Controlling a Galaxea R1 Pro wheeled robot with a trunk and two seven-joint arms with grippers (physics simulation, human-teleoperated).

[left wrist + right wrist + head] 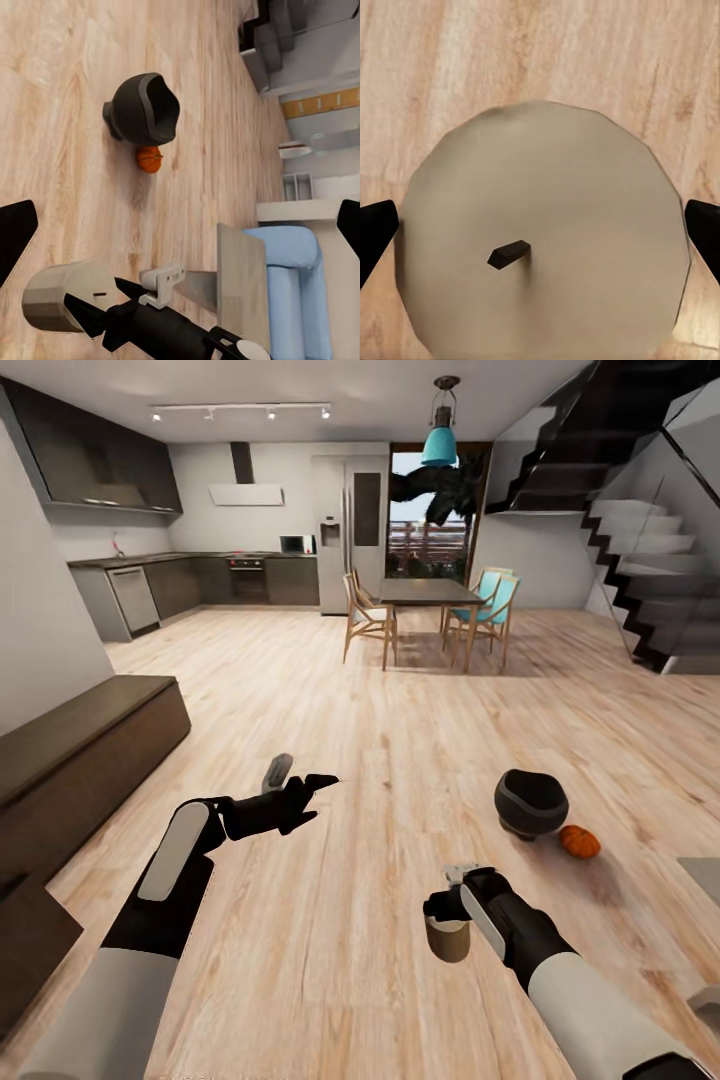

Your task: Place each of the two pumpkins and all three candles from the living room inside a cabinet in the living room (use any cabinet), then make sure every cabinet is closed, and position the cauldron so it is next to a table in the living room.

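The right arm reaches forward low over the wooden floor (400, 690), its right gripper (450, 915) pointing down and pinching a candle (447, 938) (dark wick on its flat end). The left arm extends forward and bends rightward; the left gripper (305, 788) has its fingers spread, empty. The cauldron (531, 802) stands upright farther right, a pumpkin (579, 842) just beside it. The cabinet (85, 745) runs along the left wall.

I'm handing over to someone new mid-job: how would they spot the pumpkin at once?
Start from the open wood floor between the dining set and the robot. Find the round black cauldron standing there; the pumpkin sits right beside it, on the robot's near side. It is the one small orange ribbed ball.
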